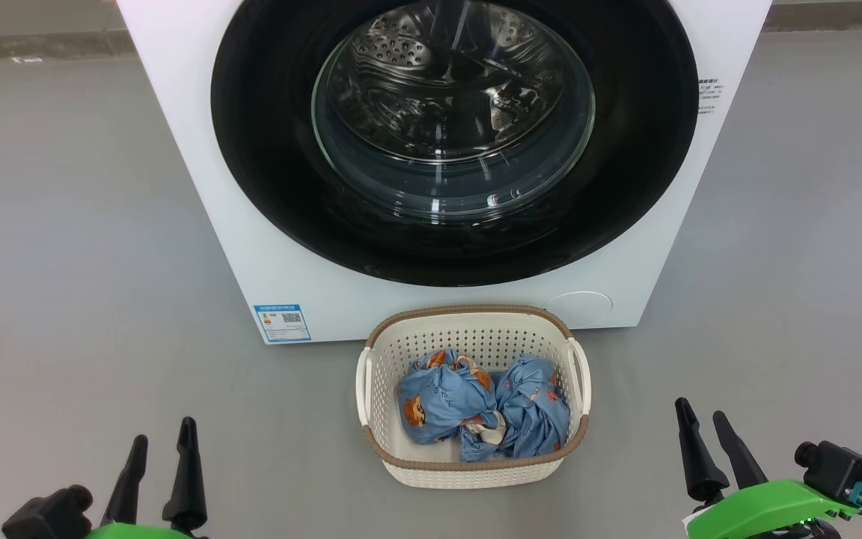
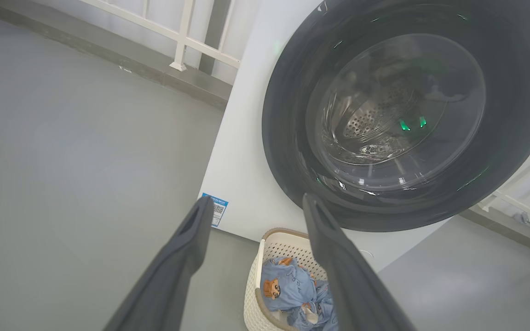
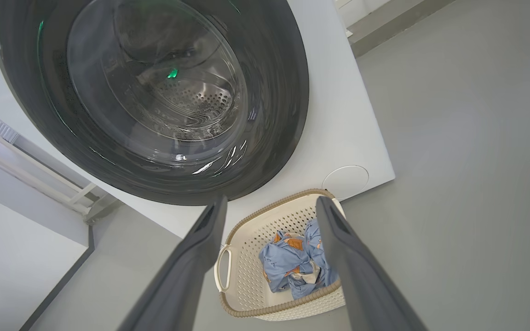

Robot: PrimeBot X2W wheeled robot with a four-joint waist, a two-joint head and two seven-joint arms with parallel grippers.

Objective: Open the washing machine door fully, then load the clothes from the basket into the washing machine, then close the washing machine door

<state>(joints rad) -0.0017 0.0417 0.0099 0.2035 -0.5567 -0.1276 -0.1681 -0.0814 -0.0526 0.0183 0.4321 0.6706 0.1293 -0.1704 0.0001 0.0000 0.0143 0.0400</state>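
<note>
- washing machine door point(image 1: 266, 150) shut, black rim and glass bowl at upper centre of head view, flush on the white washing machine point(image 1: 191, 187)
- basket point(image 1: 468, 318) lower centre on grey floor point(image 1: 64, 262), just in front of machine, below door
- clothes point(image 1: 476, 404) bunched inside basket
- left gripper point(image 1: 164, 433) bottom left, jaws apart, holding nothing, well apart from basket
- right gripper point(image 1: 701, 410) bottom right, jaws apart, holding nothing
- blue label sticker point(image 1: 282, 323) low left on machine front, round cap point(image 1: 577, 303) low right
</note>
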